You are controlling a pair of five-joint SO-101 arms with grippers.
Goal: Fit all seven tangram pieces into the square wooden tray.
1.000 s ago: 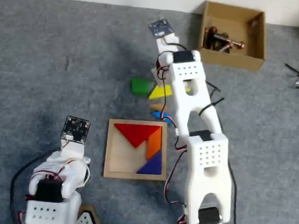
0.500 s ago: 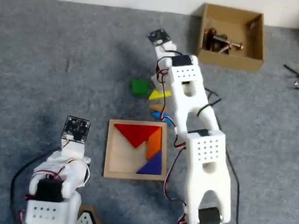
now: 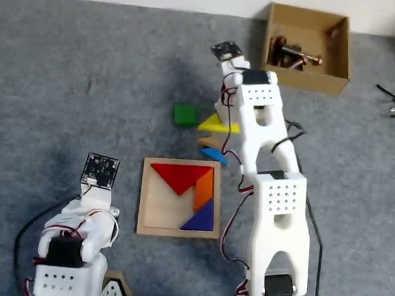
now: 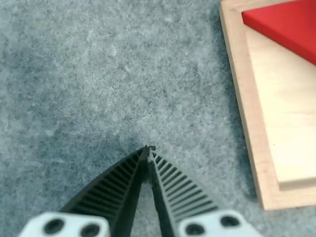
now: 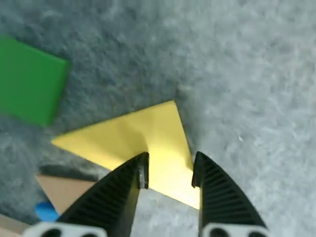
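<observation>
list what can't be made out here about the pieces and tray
- High view: the right arm covers part of the yellow triangle, tan piece and light blue piece; their full outlines are hidden.
- Right wrist view: whether the right gripper touches the yellow triangle or hovers above it cannot be told.
- Left wrist view: the tray and red triangle are cut off by the picture's edge.

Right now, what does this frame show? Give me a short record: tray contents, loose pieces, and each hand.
tray: wooden tray, partly filled
in tray: red triangle, orange piece, dark blue triangle
outside tray: green square, yellow triangle, tan piece, light blue piece, all on the carpet
left hand: shut, empty, over carpet beside the tray
right hand: part shut, over the yellow triangle; contact unclear
</observation>
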